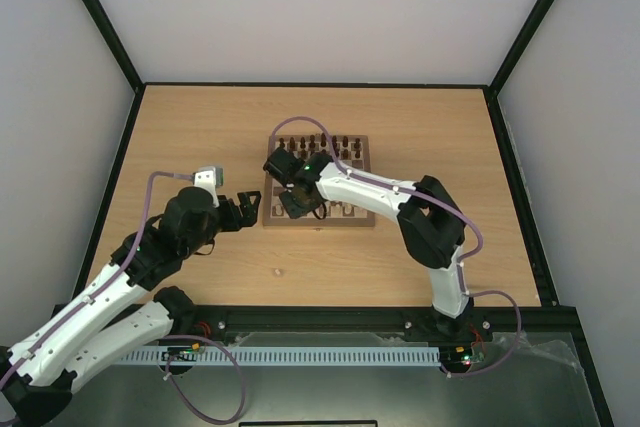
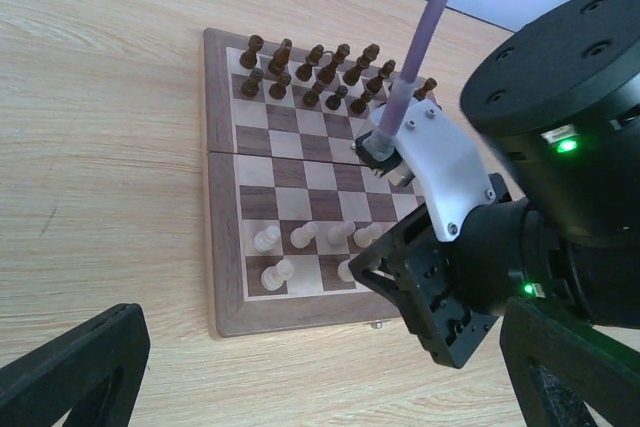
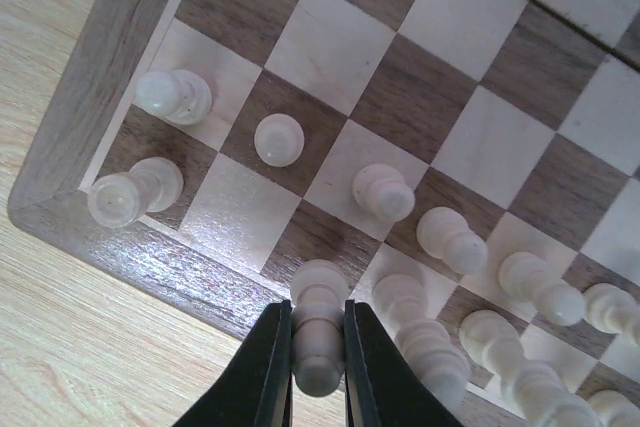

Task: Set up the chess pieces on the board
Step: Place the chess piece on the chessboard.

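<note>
The board (image 1: 345, 215) lies mid-table, with dark brown pieces along its far rows. Cream chess pieces (image 2: 303, 236) stand on its near-left squares. My right gripper (image 3: 318, 372) is shut on one cream piece (image 3: 319, 307), held upright over a dark square in the row nearest the board's edge. More cream pieces (image 3: 383, 192) stand around it. In the top view the right gripper (image 1: 297, 203) is over the board's near-left corner. My left gripper (image 1: 246, 209) is open and empty, just left of the board; its fingertips (image 2: 70, 372) show wide apart.
Dark brown pieces (image 2: 320, 67) fill the board's two far rows. The right arm's wrist (image 2: 480, 247) hangs over the board's near right part in the left wrist view. Black frame walls (image 1: 120, 157) border the wooden table.
</note>
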Tool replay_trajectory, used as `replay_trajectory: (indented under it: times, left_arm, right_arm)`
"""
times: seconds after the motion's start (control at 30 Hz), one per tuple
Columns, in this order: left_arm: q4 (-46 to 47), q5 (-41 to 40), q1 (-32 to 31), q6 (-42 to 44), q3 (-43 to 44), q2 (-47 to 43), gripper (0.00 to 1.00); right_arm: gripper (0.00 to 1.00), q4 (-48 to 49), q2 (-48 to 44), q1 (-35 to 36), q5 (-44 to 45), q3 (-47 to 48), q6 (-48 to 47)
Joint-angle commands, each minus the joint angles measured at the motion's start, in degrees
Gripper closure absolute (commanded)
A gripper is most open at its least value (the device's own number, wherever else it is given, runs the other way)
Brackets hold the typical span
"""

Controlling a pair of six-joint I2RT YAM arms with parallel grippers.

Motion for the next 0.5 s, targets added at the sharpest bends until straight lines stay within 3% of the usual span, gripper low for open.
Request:
replay_trajectory:
  times: [0.0, 0.47]
  left_arm:
    - [0.33, -0.84, 0.15, 0.94, -0.18, 0.55, 0.01]
    - [0.57, -1.23, 0.21, 1.15, -0.25, 1.07, 0.01]
  right_arm:
    - [0.94, -3.54, 1.97, -0.30, -0.90, 2.21, -1.61]
    - [0.90, -2.90, 4.36, -1.35, -1.24, 2.43, -2.22]
